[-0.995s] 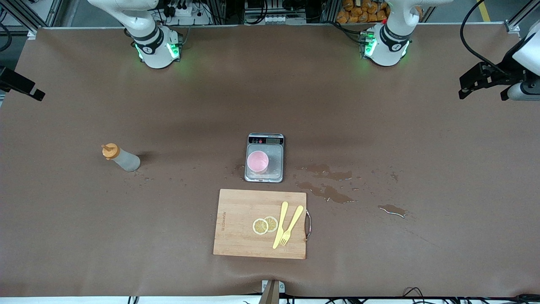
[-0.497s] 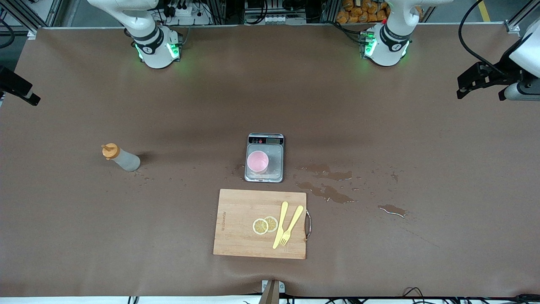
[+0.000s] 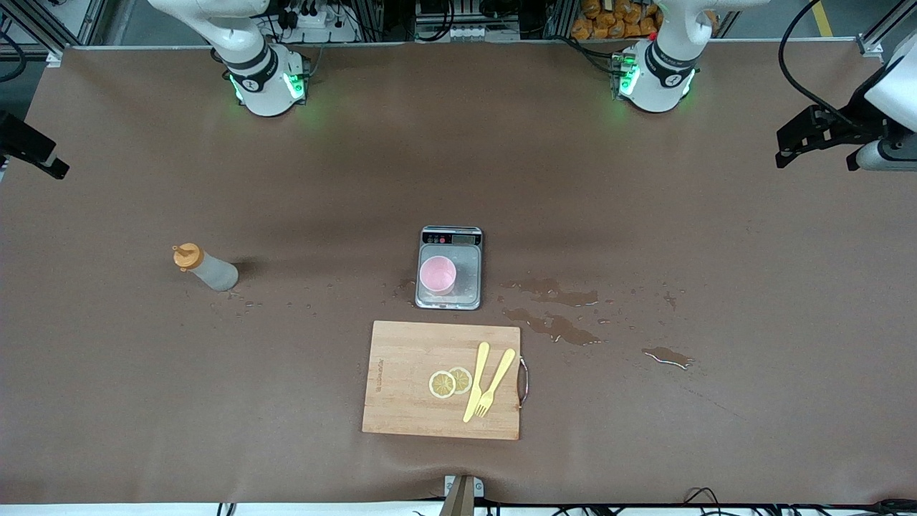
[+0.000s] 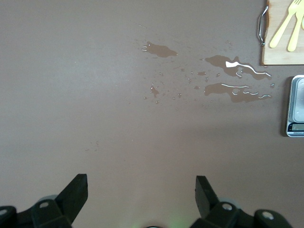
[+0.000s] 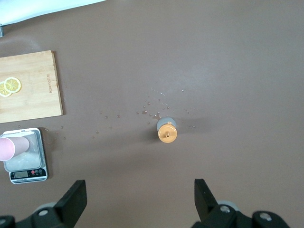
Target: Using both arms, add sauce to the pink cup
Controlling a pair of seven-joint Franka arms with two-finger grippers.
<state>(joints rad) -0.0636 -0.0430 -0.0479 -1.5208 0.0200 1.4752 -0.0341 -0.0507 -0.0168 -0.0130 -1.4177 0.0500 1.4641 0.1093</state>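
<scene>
Sauce bottle (image 3: 205, 267): grey-white body, orange cone cap, standing upright on the brown bench (image 3: 286, 401) toward the right arm's end, well apart from everything else, a scatter of small droplets just beside it. Pink cup (image 3: 437, 275): upright on the plate of a small scale (image 3: 450, 298) at mid-bench. Cutting board (image 3: 408, 358): wooden, with a metal handle, nearer to the front camera than the scale; it carries two lemon slices (image 3: 450, 382), a yellow knife (image 3: 476, 381) and a yellow fork (image 3: 494, 383). Puddles (image 3: 555, 326): several wet patches on the bench, from beside the scale toward the left arm's end. Left hand (image 3: 817, 136): black, raised over the bench edge at the left arm's end, holding nothing. Right hand (image 3: 32, 149): black, raised over the bench edge at the right arm's end, holding nothing. Left wrist view: left hand (image 4: 142, 199) with fingers (image 4: 76, 190) spread wide apart over bare bench, puddles (image 4: 232, 88) farther out, a corner of the cutting board (image 4: 280, 57) with knife and fork, and an edge of the scale (image 4: 297, 107). Right wrist view: right hand (image 5: 140, 199) with fingers (image 5: 202, 194) spread wide apart, the sauce bottle (image 5: 166, 131) seen from above, cap uppermost; farther off the cutting board (image 5: 33, 95) with lemon slices (image 5: 9, 86), and the scale (image 5: 26, 164) bearing the pink cup (image 5: 9, 148).
</scene>
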